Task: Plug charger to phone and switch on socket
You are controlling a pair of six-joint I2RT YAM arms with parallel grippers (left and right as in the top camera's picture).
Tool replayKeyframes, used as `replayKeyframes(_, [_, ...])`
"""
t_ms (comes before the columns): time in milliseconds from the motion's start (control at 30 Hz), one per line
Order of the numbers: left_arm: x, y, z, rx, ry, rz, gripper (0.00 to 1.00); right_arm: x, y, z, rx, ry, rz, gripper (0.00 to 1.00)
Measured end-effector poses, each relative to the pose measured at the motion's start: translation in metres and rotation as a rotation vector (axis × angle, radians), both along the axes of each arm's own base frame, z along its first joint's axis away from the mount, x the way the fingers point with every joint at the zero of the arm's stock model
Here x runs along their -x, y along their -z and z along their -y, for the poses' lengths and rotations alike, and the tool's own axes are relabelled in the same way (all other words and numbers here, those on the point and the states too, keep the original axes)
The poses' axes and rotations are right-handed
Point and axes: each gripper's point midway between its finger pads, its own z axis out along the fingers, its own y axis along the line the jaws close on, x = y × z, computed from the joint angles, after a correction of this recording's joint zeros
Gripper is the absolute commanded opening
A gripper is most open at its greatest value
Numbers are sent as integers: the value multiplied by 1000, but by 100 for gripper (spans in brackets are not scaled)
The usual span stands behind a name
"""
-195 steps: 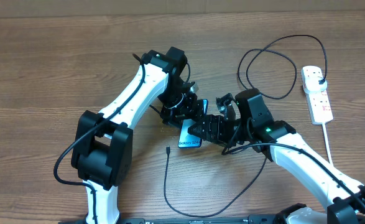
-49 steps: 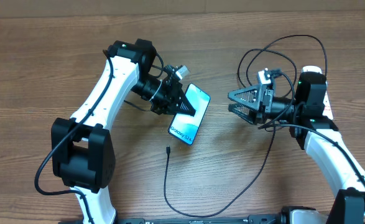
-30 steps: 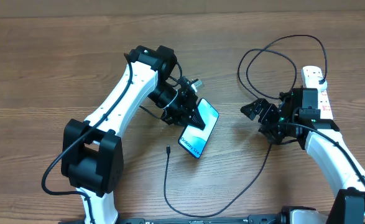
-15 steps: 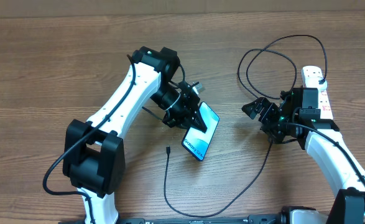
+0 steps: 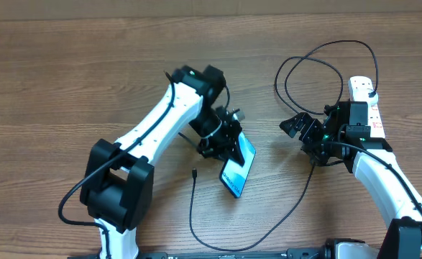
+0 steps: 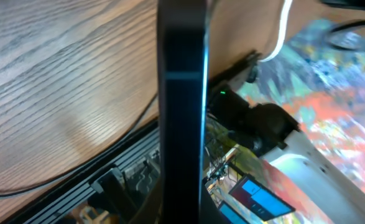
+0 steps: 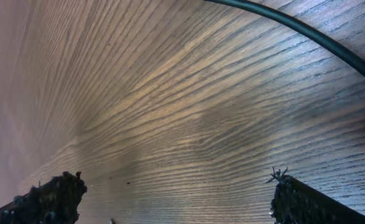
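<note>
A: Looking for the phone (image 5: 239,167)?
B: Clamped tight in the left gripper (image 5: 228,147), tipped up on its edge over the table (image 5: 52,93), near the loose tip of the charger (image 5: 193,216).
A: And over at the right gripper (image 5: 297,129)?
B: Spread wide, holding nothing, close to the charger's loop.
A: And at the white socket (image 5: 367,108)?
B: Lying flat by the right arm, with a black plug stuck in its far end.

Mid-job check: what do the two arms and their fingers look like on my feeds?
The left arm and right arm match: white tube links, bulky black joint housings, and thin black cables looping alongside. The right wrist view shows black fingers with rough-textured tips.
</note>
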Motion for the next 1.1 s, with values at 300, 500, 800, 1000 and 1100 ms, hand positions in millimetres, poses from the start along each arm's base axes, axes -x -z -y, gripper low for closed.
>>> replayKeyframes(300, [37, 39, -15, -81, -38, -177, 4, 0, 0, 0, 1, 0, 0, 100])
replayKeyframes(500, [61, 36, -5, -53, -31, -278, 4, 0, 0, 0, 1, -1, 1, 100])
replayKeyframes(800, [87, 6, 30, 105, -1, -390, 4, 0, 0, 0, 0, -1, 1, 100])
replayKeyframes(1000, [88, -6, 38, 167, -19, -441, 4, 0, 0, 0, 1, -1, 1, 100])
replayKeyframes(1100, [87, -11, 41, 166, -46, -484, 4, 0, 0, 0, 1, 0, 1, 100])
